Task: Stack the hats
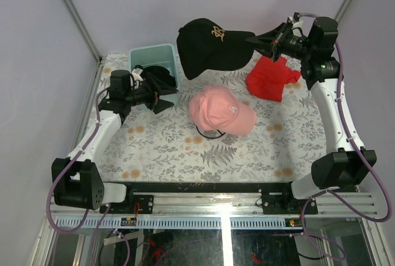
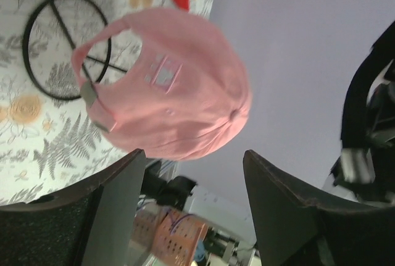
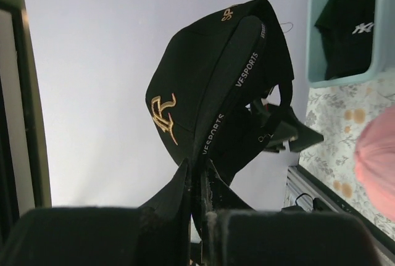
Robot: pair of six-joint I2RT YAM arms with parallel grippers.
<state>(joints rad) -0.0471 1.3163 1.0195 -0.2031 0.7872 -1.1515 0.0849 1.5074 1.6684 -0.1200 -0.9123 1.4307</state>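
Left gripper [image 1: 162,100]: fingers apart, nothing between them, positioned beside the mint-green tub [image 1: 152,49]. The white-logo black cap [image 3: 344,28] lies inside the tub; its logo is unreadable. The pink cap [image 1: 220,111] rests on the black wire hat stand at centre, and its white logo reads "LA". Right gripper [image 1: 264,40]: fingers clamped on the brim of the gold-logo black cap [image 1: 207,47], held raised. Its inner tape reads "VFSPORTS". The red cloth [image 1: 270,79] lies beneath.

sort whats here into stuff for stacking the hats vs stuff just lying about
For the job: pink cap, gold-logo black cap, white-logo black cap, black wire hat stand.
Lying about: red cloth, mint-green tub.
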